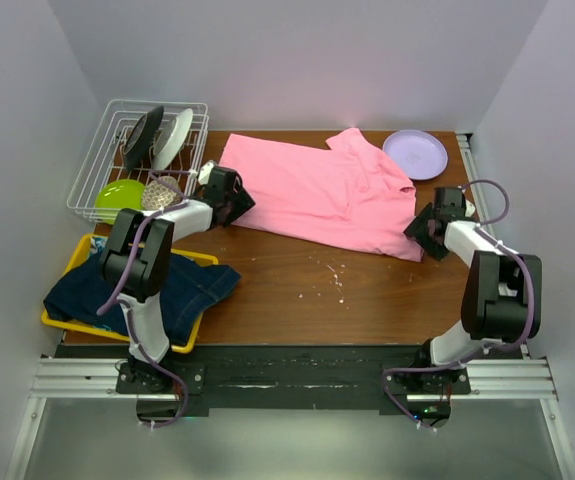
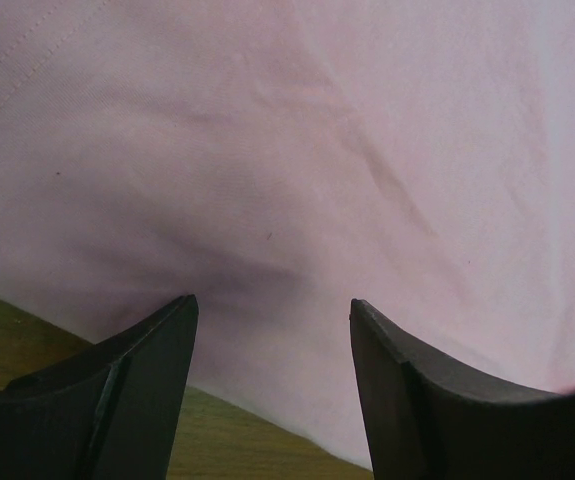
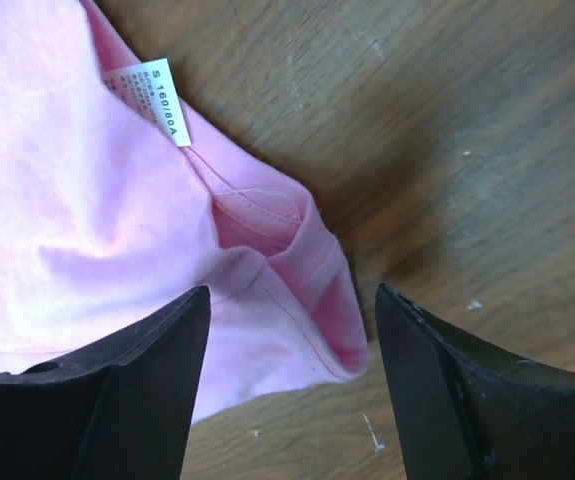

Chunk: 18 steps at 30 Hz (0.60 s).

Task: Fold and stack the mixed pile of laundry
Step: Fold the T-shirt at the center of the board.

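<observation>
Both sets of jaws are wide open w/ nothing clamped. Left jaws sit low at the left edge of the shirt; wrist cam shows pink fabric filling the gap and a strip of wood below. Right jaws straddle the shirt's near-right corner, w/ the hem fold between the tips. Can't tell if either tip touches cloth.

- Tabletop (image 1: 297,290): brown wood, carries everything.
- Pink T-shirt (image 1: 317,200): spread mostly flat across the far-centre, unfolded, collar toward the far right, a few creases. Its left edge is by the left jaws and its near-right corner by the right jaws.
- Denim garment (image 1: 202,285): dark blue, bunched in the tray at near left, spilling over the right rim onto the wood. Left arm passes above it. Well apart from the shirt.
- Yellow tray (image 1: 79,248): shallow, at the near-left corner under the denim.
- Wire rack (image 1: 92,165): white, far left, w/ a dark dish and a white dish upright in it.
- Lilac plate (image 1: 415,153): far right, just beside the shirt collar.
- Green bowl (image 1: 117,195): in the rack's near end.
- Size label (image 3: 157,100): white, on the shirt's edge, reads S 160/80A.
- White specks (image 1: 335,272): on bare wood just near of the shirt.
</observation>
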{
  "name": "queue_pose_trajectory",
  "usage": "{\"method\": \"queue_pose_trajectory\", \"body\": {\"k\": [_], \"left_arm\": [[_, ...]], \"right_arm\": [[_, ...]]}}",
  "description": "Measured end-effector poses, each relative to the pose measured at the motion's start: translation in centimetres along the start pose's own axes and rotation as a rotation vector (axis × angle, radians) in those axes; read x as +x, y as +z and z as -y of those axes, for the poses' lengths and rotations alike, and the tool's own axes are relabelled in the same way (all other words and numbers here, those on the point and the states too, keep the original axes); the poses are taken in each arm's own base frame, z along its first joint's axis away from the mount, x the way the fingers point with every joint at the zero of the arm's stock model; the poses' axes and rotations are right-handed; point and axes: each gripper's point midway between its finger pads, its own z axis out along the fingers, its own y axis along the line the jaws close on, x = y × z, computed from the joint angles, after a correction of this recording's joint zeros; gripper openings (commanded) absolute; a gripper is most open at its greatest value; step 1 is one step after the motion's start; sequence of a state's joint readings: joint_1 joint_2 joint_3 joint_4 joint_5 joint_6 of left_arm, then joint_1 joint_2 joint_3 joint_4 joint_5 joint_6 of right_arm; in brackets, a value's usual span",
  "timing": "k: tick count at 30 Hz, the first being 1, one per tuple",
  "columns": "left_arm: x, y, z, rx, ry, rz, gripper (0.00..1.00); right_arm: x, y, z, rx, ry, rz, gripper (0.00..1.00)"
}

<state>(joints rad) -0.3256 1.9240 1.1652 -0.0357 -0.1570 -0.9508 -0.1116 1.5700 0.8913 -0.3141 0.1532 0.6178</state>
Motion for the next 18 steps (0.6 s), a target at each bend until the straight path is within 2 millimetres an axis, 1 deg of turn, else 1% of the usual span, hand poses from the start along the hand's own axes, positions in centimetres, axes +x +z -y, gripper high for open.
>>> {"method": "queue_pose_trajectory", "body": {"k": [4,6,7,9,10,14,17,18], "left_arm": [[0.0,-0.2,-0.1,-0.005,0.001,-0.003,0.68],[0.0,-0.3,-0.1,-0.006,0.000,-0.003,0.68],[0.0,-0.4,-0.1,-0.007,0.001,-0.004,0.68],[-0.1,-0.6,-0.1,-0.009,0.001,-0.003,0.69],[-0.2,-0.7,-0.1,-0.011,0.001,-0.002,0.69],[-0.9,-1.8,-0.1,-0.012,-0.003,0.018,0.69],[-1.5,-2.8,-0.2,-0.018,-0.005,0.039,0.70],[-1.7,-3.1,-0.3,-0.019,-0.006,0.046,0.70]], "right_arm": [[0.9,1.3,0.1,0.008,0.007,-0.035,0.47],[0.8,1.4,-0.1,0.005,0.012,-0.030,0.35],[0.8,1.6,0.0,0.010,0.014,-0.031,0.25],[0.8,1.7,0.0,0.017,0.020,-0.034,0.13],[0.8,1.8,0.1,0.024,0.025,-0.037,0.10],[0.7,1.6,0.6,0.072,0.033,-0.044,0.07],[0.8,1.0,2.4,0.157,0.048,-0.061,0.00],[0.7,0.7,3.1,0.190,0.061,-0.069,0.00]]}}
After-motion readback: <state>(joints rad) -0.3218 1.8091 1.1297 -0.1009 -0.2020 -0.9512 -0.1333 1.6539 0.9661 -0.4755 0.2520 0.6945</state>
